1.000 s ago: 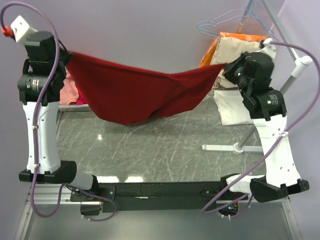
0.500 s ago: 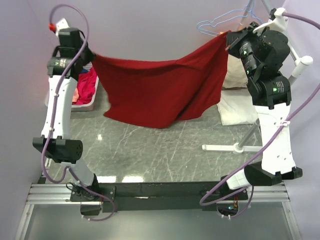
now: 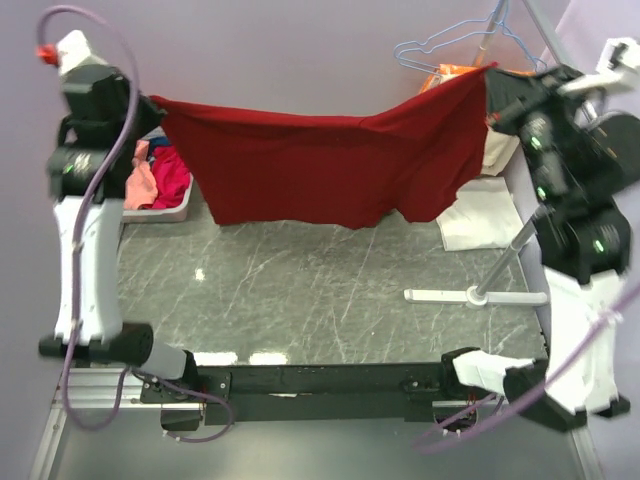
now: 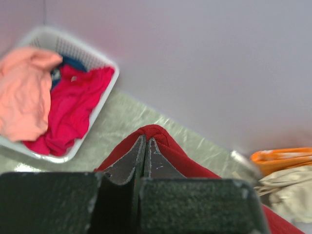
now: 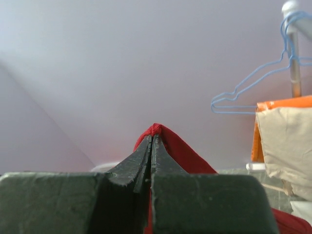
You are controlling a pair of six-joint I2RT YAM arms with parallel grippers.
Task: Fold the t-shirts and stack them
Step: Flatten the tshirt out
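Left gripper: jaws closed, pinching a small fold of the dark red t-shirt, raised above the desk's far left corner. Right gripper: jaws likewise closed on a fold of the same shirt, raised above the far right corner. Dark red t-shirt: strung between the two grippers as a wide sheet along the far edge of the desk, top edge dipping slightly mid-span, the lower hem uneven and hanging lowest toward the right; whether the hem touches the desk cannot be told. Basket, far left corner, below the left gripper: holds a salmon-pink shirt, a magenta shirt and a glimpse of blue cloth. Cream-white t-shirt: lying flat near the far right corner. Stand, right side: carries a blue wire hanger, an orange garment and a beige garment, all close beside the right gripper. Hazards, as judged: each hold takes little cloth, so further tension could pull a corner free; the right corner may snag the hanger or drag the hung garments; an uneven hem laid down as is would crease.
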